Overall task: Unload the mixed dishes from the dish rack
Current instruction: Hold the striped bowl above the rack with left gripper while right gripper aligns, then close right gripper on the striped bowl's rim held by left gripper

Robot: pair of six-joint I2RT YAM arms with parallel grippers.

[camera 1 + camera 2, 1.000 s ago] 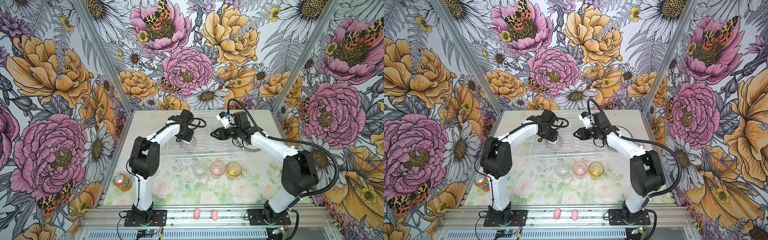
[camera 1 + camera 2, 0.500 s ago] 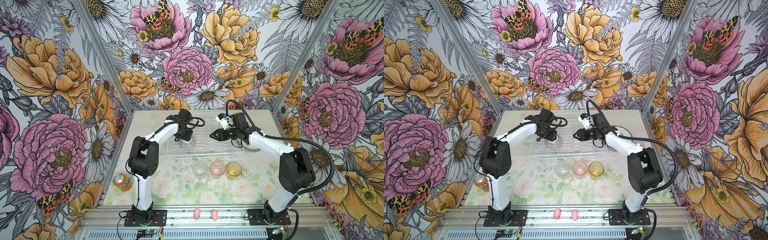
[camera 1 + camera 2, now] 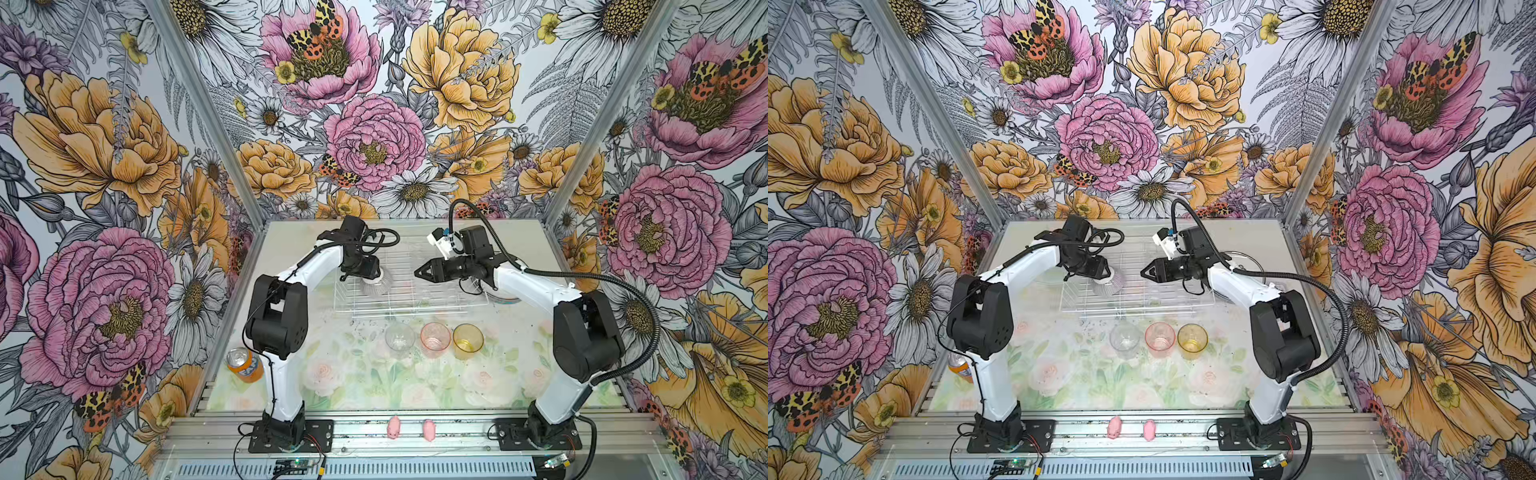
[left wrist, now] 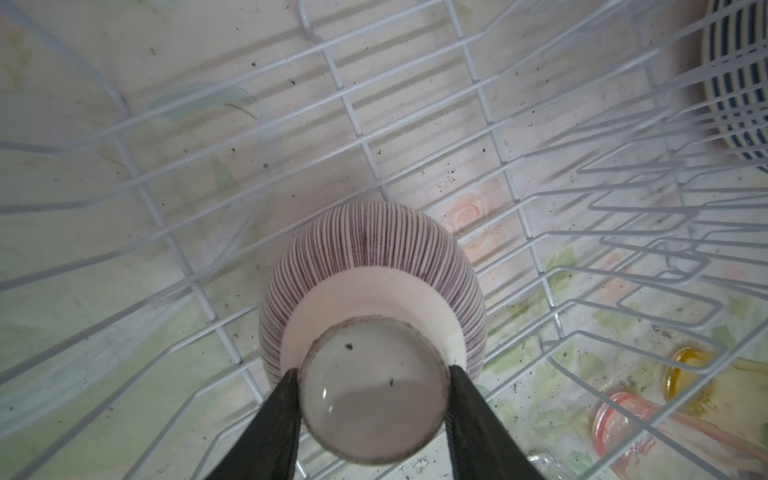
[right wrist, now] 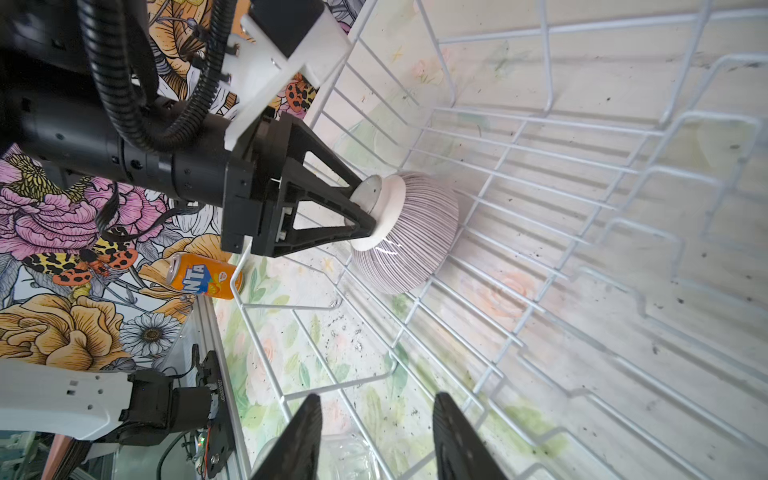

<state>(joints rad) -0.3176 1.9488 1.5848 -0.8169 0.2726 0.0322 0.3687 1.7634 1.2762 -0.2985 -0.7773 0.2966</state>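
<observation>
The ribbed grey bowl (image 3: 377, 283) is upside down inside the left end of the white wire dish rack (image 3: 440, 308). My left gripper (image 4: 374, 374) is shut on the bowl's (image 4: 374, 257) round foot, one finger on each side. I cannot tell whether the bowl's (image 5: 409, 232) rim touches the rack's wires (image 5: 540, 124). My right gripper (image 3: 417, 272) hovers over the rack's middle, pointing at the bowl. It (image 5: 376, 405) is open and holds nothing. Clear (image 3: 400, 338), pink (image 3: 435, 337) and amber (image 3: 468, 338) tumblers stand on the table in front of the rack.
A dark-striped dish (image 4: 739, 83) sits just outside the rack's right end, mostly hidden under my right arm in both top views. An orange soda can (image 3: 245, 365) stands at the table's left edge. Two pink pig figures (image 3: 393, 427) (image 3: 429, 429) lie on the front rail.
My right gripper has edged left over the rack towards the bowl, and its jaws have widened a little. The left gripper and the bowl have barely moved.
</observation>
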